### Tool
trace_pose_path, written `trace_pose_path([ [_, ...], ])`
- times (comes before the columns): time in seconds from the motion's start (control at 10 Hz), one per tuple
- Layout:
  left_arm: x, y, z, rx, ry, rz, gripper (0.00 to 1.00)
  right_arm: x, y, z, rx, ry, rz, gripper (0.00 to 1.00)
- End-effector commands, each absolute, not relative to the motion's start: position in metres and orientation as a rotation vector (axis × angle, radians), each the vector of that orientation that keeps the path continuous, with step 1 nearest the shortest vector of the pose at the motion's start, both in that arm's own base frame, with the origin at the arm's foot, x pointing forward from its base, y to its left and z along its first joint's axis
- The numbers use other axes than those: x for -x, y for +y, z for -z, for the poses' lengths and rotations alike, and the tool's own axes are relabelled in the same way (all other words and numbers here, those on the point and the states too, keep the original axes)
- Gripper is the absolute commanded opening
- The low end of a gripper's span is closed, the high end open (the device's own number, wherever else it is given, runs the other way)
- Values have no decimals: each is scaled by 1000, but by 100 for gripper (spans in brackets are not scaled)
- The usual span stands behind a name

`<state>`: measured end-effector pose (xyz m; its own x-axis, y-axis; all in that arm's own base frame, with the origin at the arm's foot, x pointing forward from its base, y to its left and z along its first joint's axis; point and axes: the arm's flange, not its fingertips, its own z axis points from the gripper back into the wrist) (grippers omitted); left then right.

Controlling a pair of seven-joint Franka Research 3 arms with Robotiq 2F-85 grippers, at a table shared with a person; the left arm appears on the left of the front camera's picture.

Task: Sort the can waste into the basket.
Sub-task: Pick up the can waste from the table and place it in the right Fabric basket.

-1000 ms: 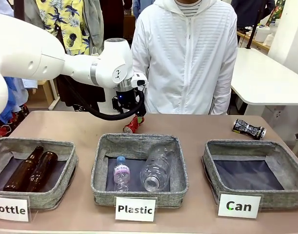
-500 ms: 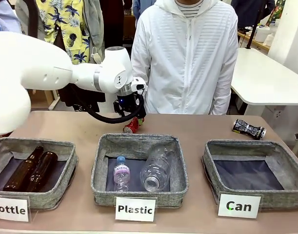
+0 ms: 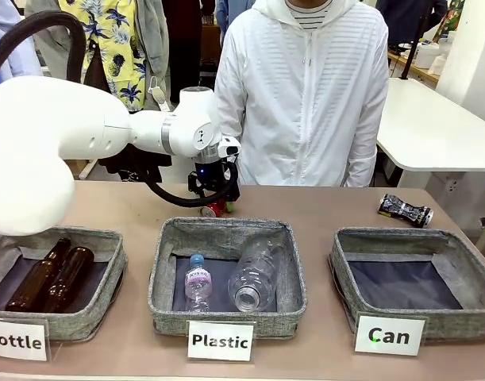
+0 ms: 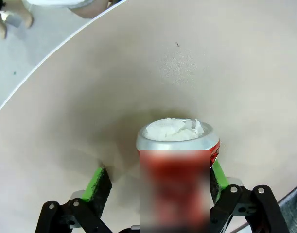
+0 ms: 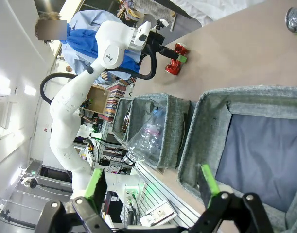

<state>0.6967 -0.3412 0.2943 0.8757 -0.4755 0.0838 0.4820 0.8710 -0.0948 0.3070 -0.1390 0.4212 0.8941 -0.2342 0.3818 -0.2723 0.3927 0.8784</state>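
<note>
Two-fingered left gripper (image 4: 158,179), open, astride crushed shiny red metal can (image 4: 175,145); off-centre, so centre before closing; right gripper (image 5: 152,180) open, facing grey felt square basket (image 5: 201,131).

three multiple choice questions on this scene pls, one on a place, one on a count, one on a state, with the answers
1. Where is the black-and-silver can?
A) on the table, beyond the Can basket
B) inside the Bottle basket
C) in the person's hand

2. How many clear bottles lie in the Plastic basket?
A) one
B) two
C) four

3. How is the left claw?
A) shut with nothing in it
B) open, with a finger on each side of the red can
C) lifting the can over a basket

Answers:
1 A: it lies on bare tabletop at the far right, and the Can basket holds nothing.
2 B: a small one and a large one lie side by side.
3 B: in the left wrist view one green pad stands clear of the can.
</note>
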Motion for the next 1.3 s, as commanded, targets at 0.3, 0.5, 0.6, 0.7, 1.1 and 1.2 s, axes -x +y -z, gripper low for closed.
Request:
trace_pose_path([
  [0.3,-703,-356,-292,68,3,471,73,-311,-139,-422,-1199,-530,-38,100],
  [0.5,-704,-356,-293,55,14,472,13,-311,-139,-422,-1199,-530,-38,100],
  [0.6,-704,-356,-293,62,12,473,0,-311,-139,-422,-1199,-530,-38,100],
  [0.7,-704,-357,-293,55,16,476,0,-311,-139,-422,-1199,-530,-38,100],
  [1.1,-702,-356,-297,56,15,472,0,-311,-139,-422,-1199,-530,-38,100],
  [1.2,-692,-354,-312,52,-19,435,0,-311,-139,-422,-1199,-530,-38,100],
])
